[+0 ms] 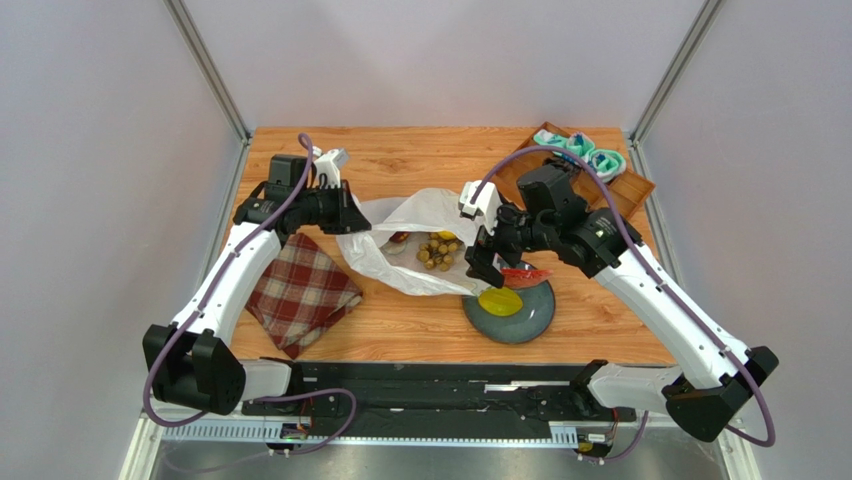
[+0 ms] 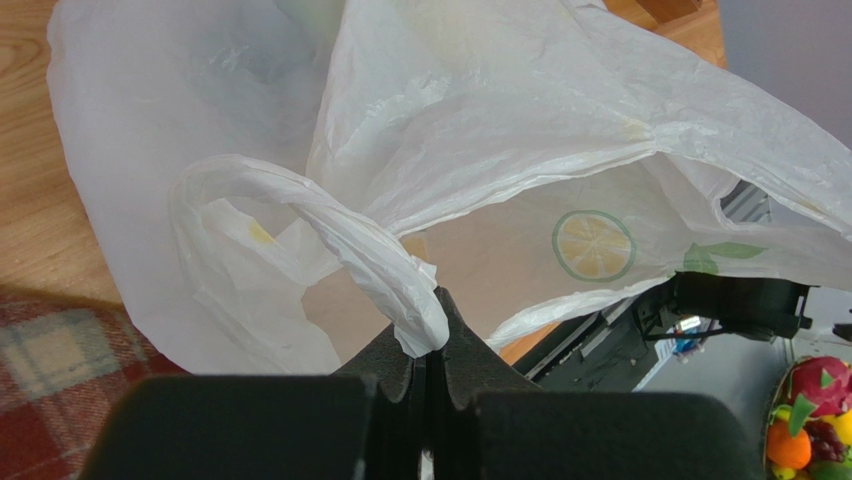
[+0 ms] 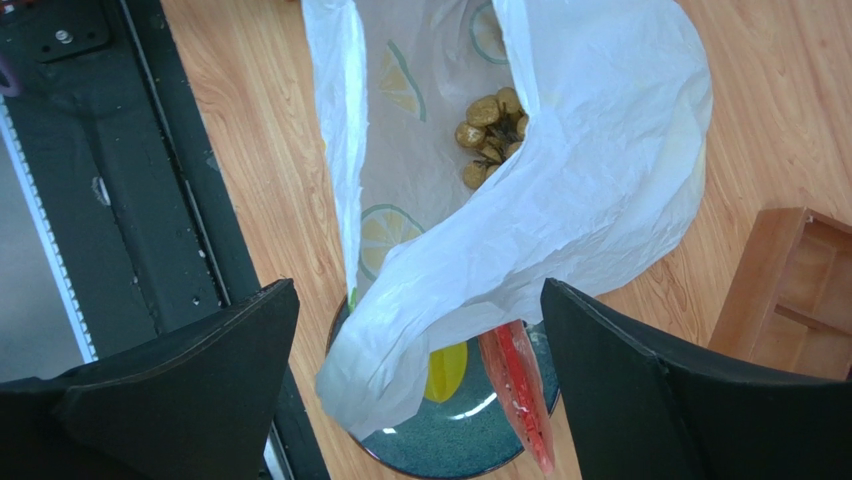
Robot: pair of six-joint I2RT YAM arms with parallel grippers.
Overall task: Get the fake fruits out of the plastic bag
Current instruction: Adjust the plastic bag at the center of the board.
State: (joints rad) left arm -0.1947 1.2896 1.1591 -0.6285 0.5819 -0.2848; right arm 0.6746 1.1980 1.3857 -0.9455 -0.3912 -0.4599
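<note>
The white plastic bag [image 1: 400, 215] lies open mid-table, its mouth toward the front. My left gripper [image 1: 352, 222] is shut on a handle loop of the bag [image 2: 400, 290] at the bag's left side. A brown grape bunch [image 1: 438, 250] lies inside the bag, with a dark red fruit [image 1: 398, 238] and a bit of yellow fruit [image 1: 445, 236] partly hidden behind it. The yellow starfruit [image 1: 499, 300] and the red watermelon slice [image 1: 525, 273] lie on a dark plate [image 1: 530, 325]. My right gripper [image 1: 480, 262] is open and empty above the bag's lip and the plate [image 3: 460, 445], the watermelon slice [image 3: 520, 390] below it.
A red plaid cloth [image 1: 300, 290] lies at the front left, below the left arm. A wooden tray [image 1: 625, 190] with teal rolled socks [image 1: 590, 152] stands at the back right. The plate sits close to the table's front edge.
</note>
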